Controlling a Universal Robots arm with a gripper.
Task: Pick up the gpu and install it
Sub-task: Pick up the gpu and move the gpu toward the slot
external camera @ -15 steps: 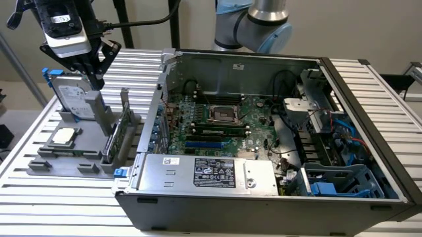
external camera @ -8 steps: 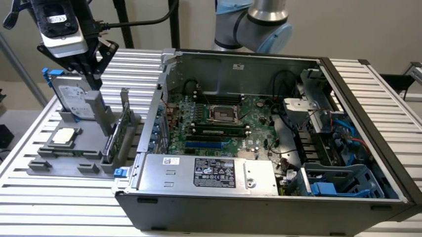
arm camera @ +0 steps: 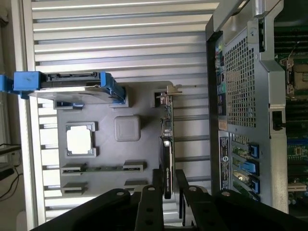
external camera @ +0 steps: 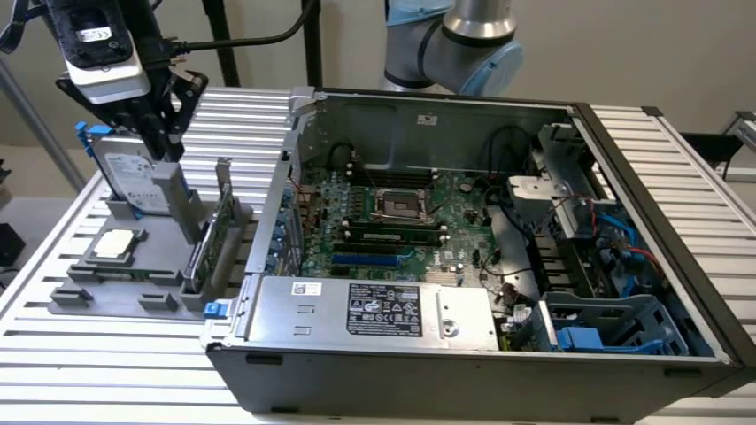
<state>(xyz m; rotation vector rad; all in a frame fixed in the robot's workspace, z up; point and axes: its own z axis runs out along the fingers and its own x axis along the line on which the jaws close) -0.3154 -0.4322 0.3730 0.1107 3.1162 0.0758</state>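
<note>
**Open fingers hang over the upright gpu**

The slatted desk (external camera: 71,354) carries an open computer case (external camera: 473,390) (arm camera: 240,96). In the exterior view a grey tray (external camera: 119,297) (arm camera: 110,154) lies at nine o'clock from the case. A hard drive (external camera: 124,177) (arm camera: 72,84) with blue rails stands on edge at the tray's far end. The gpu (external camera: 216,239) (arm camera: 167,154) stands on edge in a slot on the tray's side nearest the case.

The black fingers (external camera: 159,133) (arm camera: 182,183) are spread apart and grip nothing. In the exterior view they sit at eleven o'clock from the gpu, above the hard drive. In the wrist view the card's end lines up with the gap between them. A square processor chip (external camera: 115,244) (arm camera: 79,140) lies flat in the tray.
</note>
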